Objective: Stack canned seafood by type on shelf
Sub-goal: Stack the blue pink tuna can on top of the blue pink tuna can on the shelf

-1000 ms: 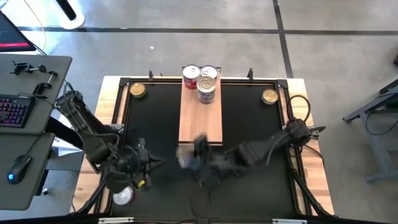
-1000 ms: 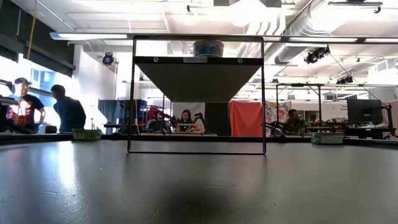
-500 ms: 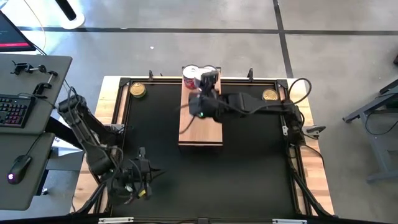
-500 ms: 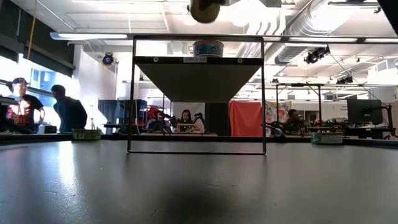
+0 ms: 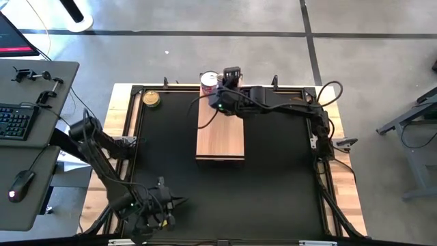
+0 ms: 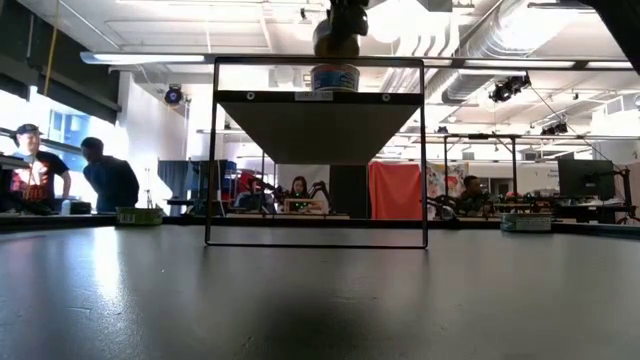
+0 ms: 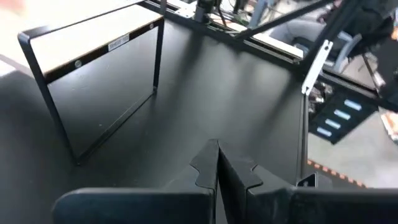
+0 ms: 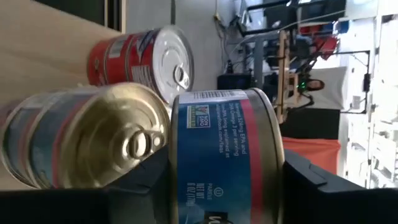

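The shelf (image 5: 220, 133) is a light-wood plank raised on a black frame (image 6: 213, 150) over the black mat. At its far end stand a red tin with a silver lid (image 5: 208, 82) (image 8: 140, 59) and a stack of two gold-lidded blue-label tins (image 8: 93, 140) (image 6: 335, 78). My right gripper (image 5: 230, 76) reaches over that end from the table's right, shut on another blue-and-red tin (image 8: 224, 155) (image 6: 337, 35), just above the gold-lidded ones. A further gold-lidded tin (image 5: 151, 99) sits on the mat at the far left. My left gripper (image 5: 171, 201) (image 7: 217, 158) hovers shut over the mat's near left. My right gripper pinches the blue-and-red tin between its two fingers (image 8: 140, 183), which appear to lie on the tin's two flat ends, with the label band (image 8: 214, 146) showing between them. It comes from the table's right, nearly level. The tin is lifted clear, above the tins on the shelf.
A side desk with a keyboard (image 5: 17, 119) and mouse stands left of the table. Pale wooden edges (image 5: 345, 191) border the mat. The mat before the shelf is bare (image 5: 280, 164). People (image 6: 110, 180) are in the room beyond the far edge.
My right gripper has swung with the tin from off the shelf's near end to over its far end, rising and turning as it went. My left gripper has gone toward the table's near edge and down, staying shut.
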